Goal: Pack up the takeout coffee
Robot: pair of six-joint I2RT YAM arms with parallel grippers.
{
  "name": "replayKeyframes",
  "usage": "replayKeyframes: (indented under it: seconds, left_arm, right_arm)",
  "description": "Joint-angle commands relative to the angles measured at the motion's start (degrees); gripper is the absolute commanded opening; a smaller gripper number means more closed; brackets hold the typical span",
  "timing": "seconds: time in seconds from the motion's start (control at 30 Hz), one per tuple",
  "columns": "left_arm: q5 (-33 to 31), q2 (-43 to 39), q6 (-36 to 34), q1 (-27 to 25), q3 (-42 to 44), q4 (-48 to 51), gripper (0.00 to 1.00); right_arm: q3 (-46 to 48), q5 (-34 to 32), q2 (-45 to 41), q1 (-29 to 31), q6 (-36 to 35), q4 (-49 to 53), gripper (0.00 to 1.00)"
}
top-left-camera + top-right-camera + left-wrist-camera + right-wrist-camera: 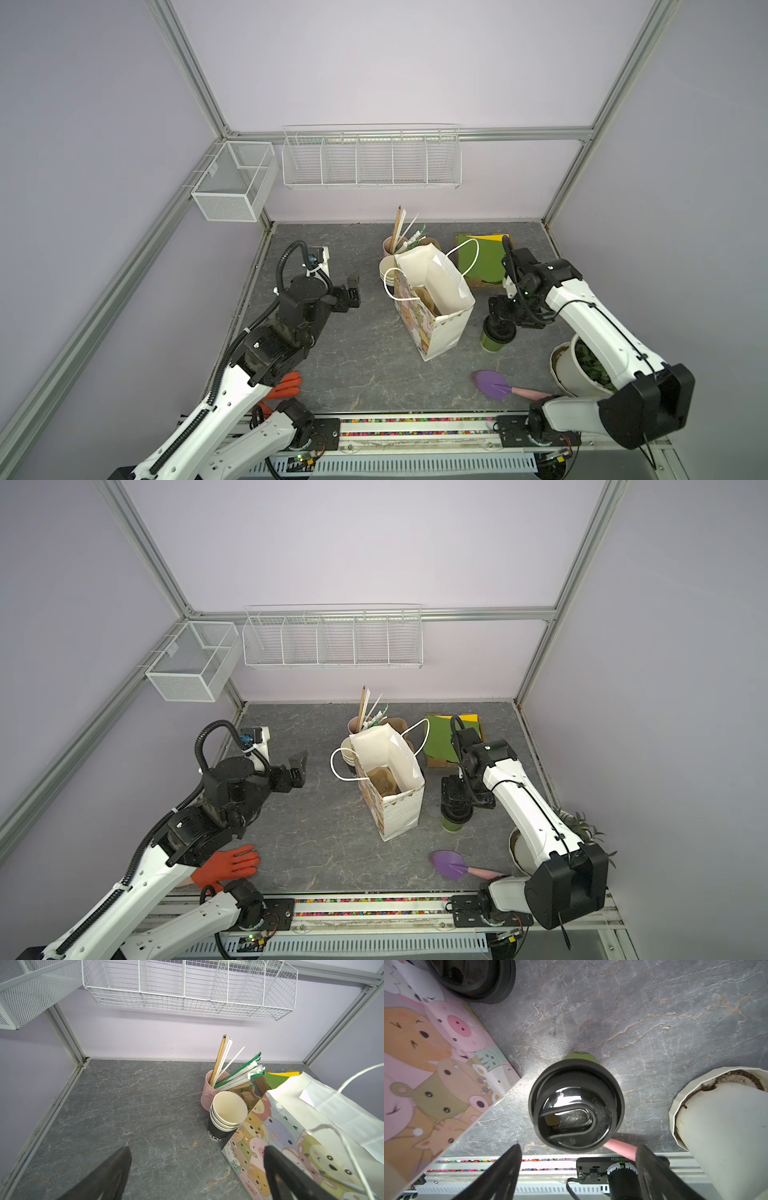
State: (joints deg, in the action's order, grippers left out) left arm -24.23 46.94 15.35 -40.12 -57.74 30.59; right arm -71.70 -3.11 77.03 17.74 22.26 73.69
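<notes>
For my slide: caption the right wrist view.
Open right gripper above the lidded coffee cup beside the paper bag.

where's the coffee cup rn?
In both top views the coffee cup stands upright on the table, right of centre, between the paper bag and the white plant pot.

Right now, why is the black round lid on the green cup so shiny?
In the right wrist view, light glares white off the black round plastic lid of the dark-green paper cup; in a top view the lid looks dull.
</notes>
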Motion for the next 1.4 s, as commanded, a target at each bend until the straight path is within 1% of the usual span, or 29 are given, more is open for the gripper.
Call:
replayKeyframes:
  seconds: [0.0, 0.07, 0.1, 0.23, 0.3, 0.47, 0.57, 0.7, 0.87, 1.03, 1.13, 1.37]
  left_arm:
    - [-1.0, -0.51, -0.59, 0.3, 0.46, 0.62, 0.99]
    - [-0.91, -0.38, -0.56, 0.3, 0.52, 0.55, 0.99]
    - [-0.91, -0.28, -0.52, 0.3, 0.43, 0.61, 0.99]
    - [-1.24, 0.16, -0.51, 0.3, 0.43, 0.72, 0.99]
    - [-1.23, 0.12, -0.59, 0.3, 0.43, 0.7, 0.99]
    - [-1.61, -0.17, -0.59, 0.3, 0.56, 0.75, 0.99]
    - [-1.36, -0.29, -0.59, 0.3, 0.51, 0.61, 0.99]
    - [-1.26, -0.37, -0.5, 0.3, 0.61, 0.61, 0.99]
    - [-1.14, -0.37, -0.59, 0.3, 0.56, 0.64, 0.99]
    - [-1.11, -0.37, -0.6, 0.3, 0.6, 0.63, 0.99]
    - [-1.09, -0.28, -0.67, 0.3, 0.61, 0.68, 0.99]
    - [-1.0, -0.19, -0.68, 0.3, 0.6, 0.78, 0.99]
  right_arm:
    - [-0.15, 3.99, -0.89, 0.19, 0.78, 3.63, 0.88]
    - [0.26, 9.06, 0.0, 0.19, 1.1, 4.5, 0.88]
    - [-0.69, 9.55, 0.66, 0.21, 1.05, 5.65, 0.88]
    - [-3.67, 5.87, 1.18, 0.84, 0.42, 8.44, 0.88]
    - [-3.61, 5.55, 2.3, 1.1, 0.18, 8.85, 0.88]
    - [-5.16, -1.96, 4.05, 1.53, 0.32, 9.36, 0.89]
    - [-4.72, -4.08, 4.43, 1.84, 0.24, 8.04, 0.9]
    - [-2.49, -2.48, 4.58, 1.79, 0.02, 5.11, 0.91]
    - [-2.74, -0.42, 5.54, 1.82, 0.28, 3.04, 0.93]
    - [-2.58, -1.5, 6.68, 1.78, -0.13, 3.1, 0.94]
    - [-3.3, -0.19, 7.62, 1.78, -0.35, 3.25, 0.96]
    - [-3.22, -0.25, 9.2, 1.84, -0.38, 2.97, 0.98]
